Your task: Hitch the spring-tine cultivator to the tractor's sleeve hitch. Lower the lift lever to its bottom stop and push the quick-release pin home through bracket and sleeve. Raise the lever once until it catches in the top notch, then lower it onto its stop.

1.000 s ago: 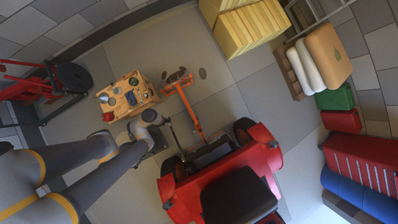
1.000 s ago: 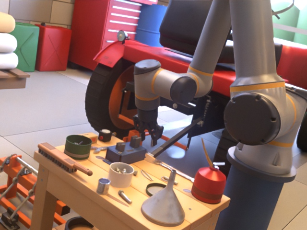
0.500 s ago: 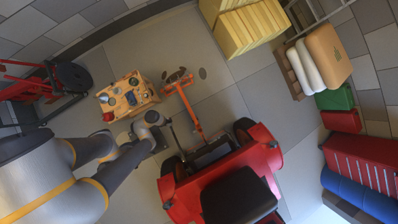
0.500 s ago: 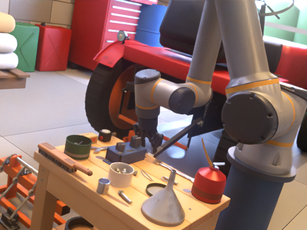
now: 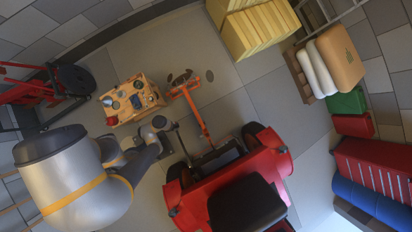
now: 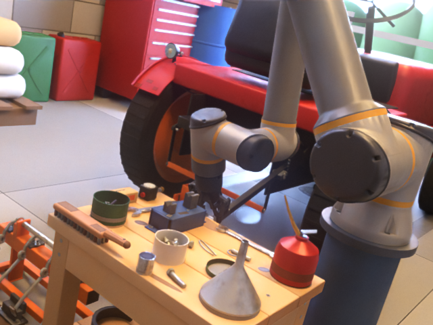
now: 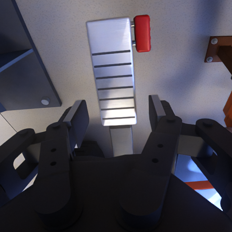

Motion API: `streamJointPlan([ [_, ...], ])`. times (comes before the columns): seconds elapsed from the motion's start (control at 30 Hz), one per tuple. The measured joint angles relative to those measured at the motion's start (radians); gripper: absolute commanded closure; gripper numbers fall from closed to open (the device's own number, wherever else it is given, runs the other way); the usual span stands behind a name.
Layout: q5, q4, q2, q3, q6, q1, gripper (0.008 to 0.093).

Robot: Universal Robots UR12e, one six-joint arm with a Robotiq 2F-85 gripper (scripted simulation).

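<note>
The lift lever's dark bar (image 5: 183, 147) runs from the tractor (image 5: 228, 182) toward my wrist, its lower end hidden behind the workbench in the second side camera. Its ribbed metal grip (image 7: 113, 73) carries a red button (image 7: 142, 33) at the far end. My gripper (image 7: 116, 106) is open and empty, straddling the near end of the grip. The orange cultivator (image 5: 191, 102) lies on the floor, its drawbar reaching the tractor's rear hitch (image 5: 214, 146).
The wooden workbench (image 6: 168, 252) stands close beside my gripper (image 6: 218, 210), crowded with a blue box (image 6: 176, 215), cups, a funnel (image 6: 231, 287) and a red oil can (image 6: 295, 259). The tractor's rear wheel (image 6: 154, 140) is just behind.
</note>
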Motion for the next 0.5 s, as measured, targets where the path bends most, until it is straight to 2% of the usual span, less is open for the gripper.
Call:
streamJointPlan([
  [0.5,0.0,-0.012,0.011,-0.001,-0.003,-0.003,0.0434],
])
